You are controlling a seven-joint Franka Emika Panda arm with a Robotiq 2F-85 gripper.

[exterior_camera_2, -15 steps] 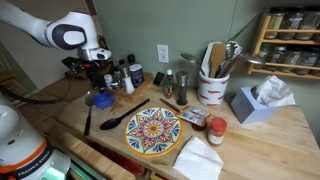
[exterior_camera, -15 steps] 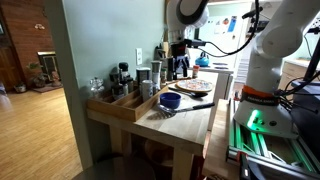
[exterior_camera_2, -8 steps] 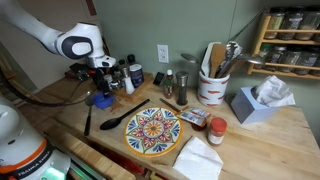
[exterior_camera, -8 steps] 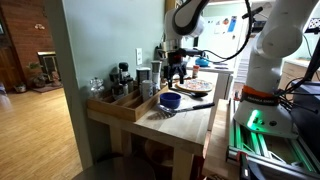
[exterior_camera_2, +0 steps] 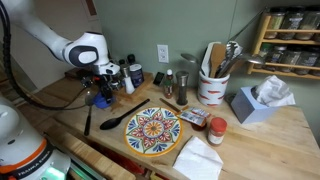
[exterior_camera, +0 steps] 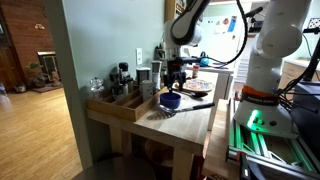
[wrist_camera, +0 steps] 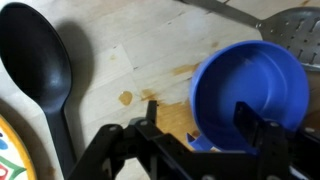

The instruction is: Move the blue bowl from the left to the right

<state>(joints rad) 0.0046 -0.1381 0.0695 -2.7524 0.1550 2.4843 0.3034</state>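
Gripper: the black two-fingered Robotiq gripper (wrist_camera: 198,128) has its jaws spread wide with nothing clamped between them. One finger (wrist_camera: 250,118) hangs over the bowl's hollow and the other is outside the rim, above bare wood.
Blue bowl: the small round dark-blue bowl (wrist_camera: 250,92) has smooth sides with a small tab near the rim, and a glossy, empty inside. It stands upright on the pale wooden table (wrist_camera: 130,50), directly under the gripper in both exterior views (exterior_camera_2: 100,100) (exterior_camera: 170,100).
Stains: small brown spots (wrist_camera: 125,97) mark the wood near the bowl.
Spoon: a large black plastic spoon (wrist_camera: 40,70) lies flat, apart from the bowl.
Plate: a round flat plate with a colourful pattern (exterior_camera_2: 152,130) sits beyond the spoon.
Far end: a white crock of utensils (exterior_camera_2: 210,88) and a blue tissue box (exterior_camera_2: 255,104) stand well apart from the bowl.
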